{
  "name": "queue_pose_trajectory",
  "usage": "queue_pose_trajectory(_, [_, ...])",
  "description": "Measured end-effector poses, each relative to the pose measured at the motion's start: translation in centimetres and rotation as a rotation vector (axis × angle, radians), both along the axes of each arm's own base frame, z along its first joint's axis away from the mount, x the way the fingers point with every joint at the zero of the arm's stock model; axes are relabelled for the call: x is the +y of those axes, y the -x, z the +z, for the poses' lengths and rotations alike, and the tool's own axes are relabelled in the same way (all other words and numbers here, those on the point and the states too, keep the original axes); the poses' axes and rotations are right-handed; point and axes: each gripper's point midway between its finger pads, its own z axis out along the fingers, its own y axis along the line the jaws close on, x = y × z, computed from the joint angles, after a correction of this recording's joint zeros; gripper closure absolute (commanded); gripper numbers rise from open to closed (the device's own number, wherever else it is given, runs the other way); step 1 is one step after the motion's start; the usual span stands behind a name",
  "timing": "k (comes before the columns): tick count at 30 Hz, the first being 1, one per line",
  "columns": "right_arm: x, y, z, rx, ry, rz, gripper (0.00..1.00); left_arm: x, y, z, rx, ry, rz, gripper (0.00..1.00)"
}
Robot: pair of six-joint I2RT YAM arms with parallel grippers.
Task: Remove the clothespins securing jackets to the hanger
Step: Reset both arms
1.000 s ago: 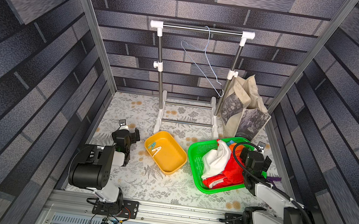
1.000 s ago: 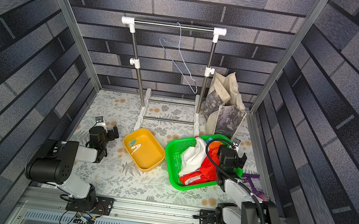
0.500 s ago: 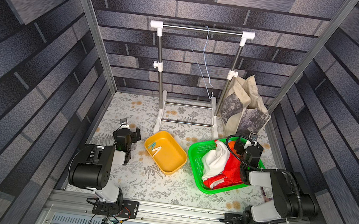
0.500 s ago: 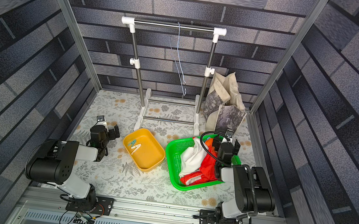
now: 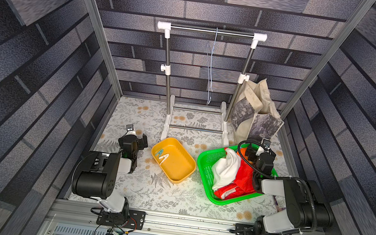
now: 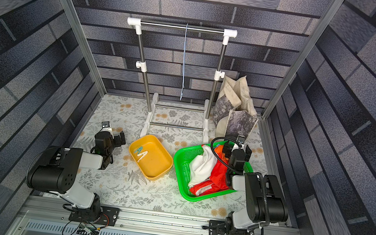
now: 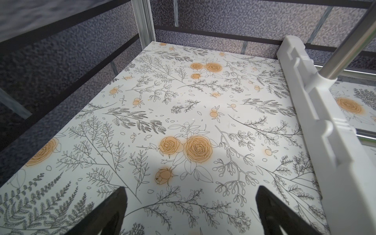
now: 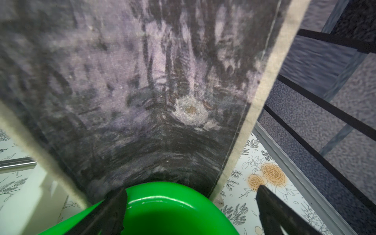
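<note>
Clothespins point(image 5: 161, 156) lay in tray point(image 5: 180, 169), hanger point(image 5: 211, 64) hung bare. Left gripper point(image 7: 191, 189) and right gripper point(image 8: 191, 189) stood wide open, holding nothing. Judged: retract right one clear of basket point(image 5: 206, 175).

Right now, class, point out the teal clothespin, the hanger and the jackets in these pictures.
teal clothespin point(image 5: 159, 153): in a top view, mid-body.
hanger point(image 6: 183, 60): in a top view, on its wire.
jackets point(image 5: 225, 171): in a top view, on white fabric.

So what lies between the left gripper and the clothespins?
Between the left gripper and the clothespins there is only a bare strip of floral tabletop and the wall of the yellow tray, as both top views show.
</note>
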Motion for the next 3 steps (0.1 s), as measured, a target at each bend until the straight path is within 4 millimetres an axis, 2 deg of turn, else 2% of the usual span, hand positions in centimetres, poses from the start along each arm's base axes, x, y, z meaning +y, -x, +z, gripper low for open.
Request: queue_pose_trajectory(3, [0.08,-0.02,0.0,0.0,-0.001,0.005,0.0,0.0,0.0,0.0,0.0,0.0,0.0,0.0])
